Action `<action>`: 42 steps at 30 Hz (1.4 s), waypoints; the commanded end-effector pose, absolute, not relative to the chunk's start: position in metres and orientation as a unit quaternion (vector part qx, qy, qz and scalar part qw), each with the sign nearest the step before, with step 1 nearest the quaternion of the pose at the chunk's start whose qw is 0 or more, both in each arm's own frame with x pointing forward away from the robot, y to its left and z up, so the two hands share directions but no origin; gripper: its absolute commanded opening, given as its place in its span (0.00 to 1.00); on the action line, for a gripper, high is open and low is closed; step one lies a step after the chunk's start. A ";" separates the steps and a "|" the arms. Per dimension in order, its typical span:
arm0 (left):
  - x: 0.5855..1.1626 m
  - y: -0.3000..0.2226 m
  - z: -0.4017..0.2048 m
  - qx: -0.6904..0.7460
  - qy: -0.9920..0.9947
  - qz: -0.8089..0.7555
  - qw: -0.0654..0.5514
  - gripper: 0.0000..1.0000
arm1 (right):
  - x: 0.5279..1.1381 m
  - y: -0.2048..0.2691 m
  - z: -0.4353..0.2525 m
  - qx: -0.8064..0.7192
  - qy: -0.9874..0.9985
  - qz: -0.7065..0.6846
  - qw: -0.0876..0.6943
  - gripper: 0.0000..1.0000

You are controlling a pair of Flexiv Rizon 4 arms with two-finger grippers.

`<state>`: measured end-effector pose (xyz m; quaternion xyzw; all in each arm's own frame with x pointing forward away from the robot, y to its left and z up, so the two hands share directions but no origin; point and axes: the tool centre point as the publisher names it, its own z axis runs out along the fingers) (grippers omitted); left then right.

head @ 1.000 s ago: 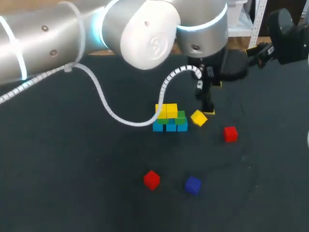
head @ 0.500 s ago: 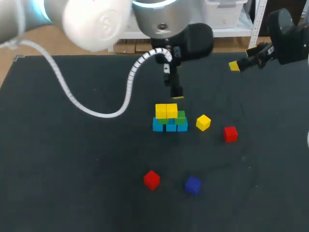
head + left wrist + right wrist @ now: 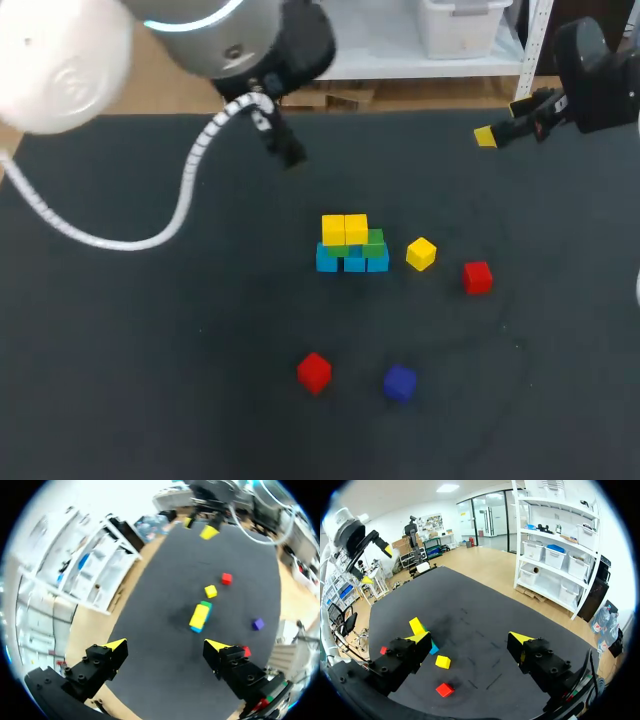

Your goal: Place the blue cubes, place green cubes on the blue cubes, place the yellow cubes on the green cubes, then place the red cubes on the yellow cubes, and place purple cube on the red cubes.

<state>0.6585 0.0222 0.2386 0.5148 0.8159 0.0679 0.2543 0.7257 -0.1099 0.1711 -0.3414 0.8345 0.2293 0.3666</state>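
Left gripper [image 3: 167,647] and right gripper [image 3: 470,639] both gape wide, holding nothing. Nearest lie a red cube [image 3: 314,371] and the purple cube [image 3: 399,382]. Farther off is the stack [image 3: 352,245], with a loose yellow cube [image 3: 421,253] just to its right. Setting that yellow on the exposed green cube [image 3: 376,238] could knock the neighbouring yellows or slip off the edge.

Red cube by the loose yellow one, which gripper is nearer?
Right. The right gripper hangs behind the red cube; the left gripper is farther off, beyond the stack.
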 end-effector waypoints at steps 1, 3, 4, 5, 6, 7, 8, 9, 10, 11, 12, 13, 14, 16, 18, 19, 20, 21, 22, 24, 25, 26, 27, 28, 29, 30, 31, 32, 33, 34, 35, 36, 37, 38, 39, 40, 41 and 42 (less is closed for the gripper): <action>0.639 0.082 0.228 0.446 0.822 0.064 0.348 1.00 | 0.726 -0.110 0.171 -0.342 0.834 0.231 0.367 1.00; 0.642 0.093 0.228 0.431 0.824 0.062 0.363 1.00 | 0.726 -0.110 0.171 -0.342 0.834 0.231 0.367 1.00; 0.644 0.098 0.228 0.422 0.825 0.069 0.368 1.00 | 0.726 -0.110 0.171 -0.342 0.834 0.231 0.367 1.00; 0.646 0.104 0.228 0.411 0.827 0.072 0.377 1.00 | 0.726 -0.110 0.171 -0.342 0.834 0.231 0.367 1.00; 0.648 0.108 0.228 0.406 0.826 0.071 0.385 1.00 | 0.726 -0.110 0.171 -0.342 0.834 0.231 0.367 1.00; 0.650 0.112 0.228 0.400 0.825 0.077 0.392 1.00 | 0.726 -0.110 0.171 -0.342 0.834 0.231 0.367 1.00; 0.652 0.116 0.227 0.391 0.828 0.082 0.393 1.00 | 0.726 -0.110 0.171 -0.342 0.834 0.231 0.367 1.00; 0.655 0.120 0.226 0.386 0.830 0.083 0.395 1.00 | 0.726 -0.110 0.171 -0.342 0.834 0.231 0.367 1.00; 0.657 0.122 0.225 0.382 0.829 0.087 0.399 1.00 | 0.726 -0.110 0.171 -0.342 0.834 0.231 0.367 1.00; 0.659 0.125 0.224 0.376 0.831 0.090 0.400 1.00 | 0.726 -0.110 0.171 -0.342 0.834 0.231 0.367 1.00; 0.662 0.129 0.222 0.372 0.832 0.089 0.401 1.00 | 0.726 -0.110 0.171 -0.342 0.834 0.231 0.367 1.00; 0.665 0.132 0.221 0.364 0.832 0.088 0.409 1.00 | 0.726 -0.110 0.171 -0.342 0.834 0.231 0.367 1.00; 0.668 0.136 0.220 0.356 0.835 0.089 0.410 1.00 | 0.726 -0.110 0.171 -0.342 0.834 0.231 0.367 1.00; 0.673 0.141 0.218 0.346 0.836 0.088 0.416 1.00 | 0.726 -0.110 0.171 -0.342 0.834 0.231 0.367 1.00; 0.678 0.143 0.217 0.345 0.835 0.093 0.418 1.00 | 0.726 -0.110 0.171 -0.342 0.834 0.231 0.367 1.00; 0.681 0.145 0.216 0.342 0.835 0.093 0.421 1.00 | 0.726 -0.110 0.171 -0.342 0.834 0.231 0.367 1.00; 0.684 0.146 0.216 0.341 0.834 0.090 0.424 1.00 | 0.726 -0.110 0.171 -0.342 0.834 0.231 0.367 1.00; 0.687 0.146 0.216 0.337 0.833 0.090 0.428 1.00 | 0.726 -0.110 0.171 -0.342 0.834 0.231 0.367 1.00; 0.689 0.147 0.216 0.334 0.833 0.091 0.432 1.00 | 0.726 -0.110 0.171 -0.342 0.834 0.231 0.367 1.00; 0.695 0.149 0.216 0.330 0.830 0.091 0.441 1.00 | 0.726 -0.110 0.171 -0.342 0.834 0.231 0.367 1.00; 0.698 0.150 0.215 0.329 0.830 0.089 0.442 1.00 | 0.726 -0.110 0.171 -0.342 0.834 0.231 0.367 1.00; 0.701 0.150 0.215 0.329 0.829 0.086 0.445 1.00 | 0.726 -0.110 0.171 -0.342 0.834 0.231 0.367 1.00; 0.704 0.150 0.215 0.327 0.827 0.088 0.449 1.00 | 0.726 -0.110 0.171 -0.342 0.834 0.231 0.367 1.00; 0.707 0.150 0.215 0.328 0.826 0.088 0.450 1.00 | 0.726 -0.110 0.171 -0.342 0.834 0.231 0.367 1.00; 0.710 0.150 0.214 0.329 0.826 0.088 0.449 1.00 | 0.726 -0.110 0.171 -0.342 0.834 0.231 0.367 1.00; 0.713 0.150 0.214 0.329 0.826 0.087 0.449 1.00 | 0.726 -0.110 0.171 -0.342 0.834 0.231 0.367 1.00; 0.716 0.150 0.213 0.329 0.826 0.087 0.449 1.00 | 0.726 -0.110 0.171 -0.342 0.834 0.231 0.367 1.00; 0.718 0.150 0.213 0.331 0.826 0.084 0.449 1.00 | 0.726 -0.110 0.171 -0.342 0.834 0.231 0.367 1.00; 0.720 0.151 0.213 0.331 0.825 0.084 0.449 1.00 | 0.726 -0.110 0.171 -0.342 0.834 0.231 0.367 1.00; 0.723 0.152 0.213 0.331 0.825 0.085 0.450 1.00 | 0.726 -0.110 0.171 -0.342 0.834 0.231 0.367 1.00; 0.725 0.153 0.213 0.331 0.826 0.083 0.448 1.00 | 0.726 -0.110 0.171 -0.342 0.834 0.231 0.367 1.00; 0.727 0.154 0.213 0.326 0.828 0.086 0.448 1.00 | 0.726 -0.110 0.171 -0.342 0.834 0.231 0.367 1.00; 0.728 0.154 0.213 0.325 0.829 0.084 0.448 1.00 | 0.726 -0.110 0.171 -0.342 0.834 0.231 0.367 1.00; 0.729 0.155 0.214 0.329 0.828 0.079 0.447 1.00 | 0.726 -0.110 0.171 -0.342 0.834 0.231 0.367 1.00; 0.729 0.154 0.214 0.329 0.827 0.082 0.448 1.00 | 0.726 -0.110 0.171 -0.342 0.834 0.231 0.367 1.00; 0.729 0.154 0.214 0.329 0.827 0.083 0.448 1.00 | 0.726 -0.110 0.171 -0.342 0.834 0.231 0.367 1.00; 0.729 0.153 0.214 0.332 0.826 0.079 0.448 1.00 | 0.726 -0.110 0.171 -0.342 0.834 0.231 0.367 1.00; 0.729 0.153 0.213 0.333 0.826 0.078 0.448 1.00 | 0.726 -0.110 0.171 -0.342 0.834 0.231 0.367 1.00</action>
